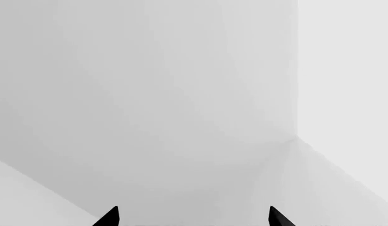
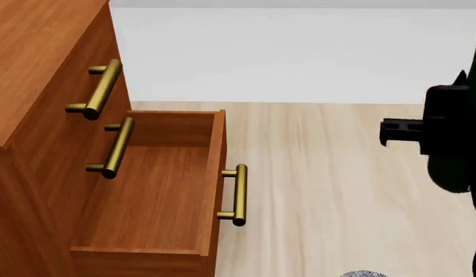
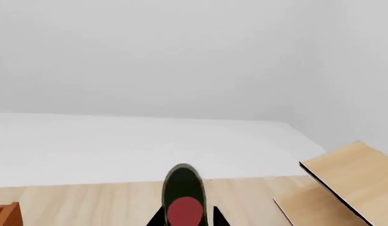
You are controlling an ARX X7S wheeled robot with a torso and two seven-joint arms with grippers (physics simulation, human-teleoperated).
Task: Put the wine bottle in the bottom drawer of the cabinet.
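1. At the right edge of the head view we saw our right claw point(image 2: 423, 133), a black body with a short black bar pointing toward the cabinet, clenched on the wine bottle point(image 2: 454, 167).
2. Through the right wrist view the same claw point(image 3: 186, 220) showed two dark fingertips point(image 3: 157, 220) pressed close on either side of the bottle point(image 3: 183, 190), which pointed away from the camera.
3. Our left claw point(image 1: 194, 217) showed only as two black fingertips point(image 1: 109, 217) set well apart with nothing between them, so it was released and touching nothing; beyond it lay plain pale walls.
4. Dark green glass was all the head view gave of the bottle, cut off by the frame; the wrist view showed its rounded dark end with a reddish disc on it, and we could not tell which end that was.
5. Held in the air, the bottle was well to the right of the cabinet point(image 2: 30, 69), not over it.
6. Reddish-brown wood made up the cabinet, with brass bar handles on its fronts; the bottom drawer point(image 2: 157, 196) stood pulled out, its own handle point(image 2: 238, 195) facing the claw.
7. Pale wooden tabletop point(image 2: 323, 190) ran beneath, with a white floor and wall point(image 2: 300, 52) beyond.
8. Light-wood slanted boards point(image 3: 344, 183) appeared in the right wrist view.
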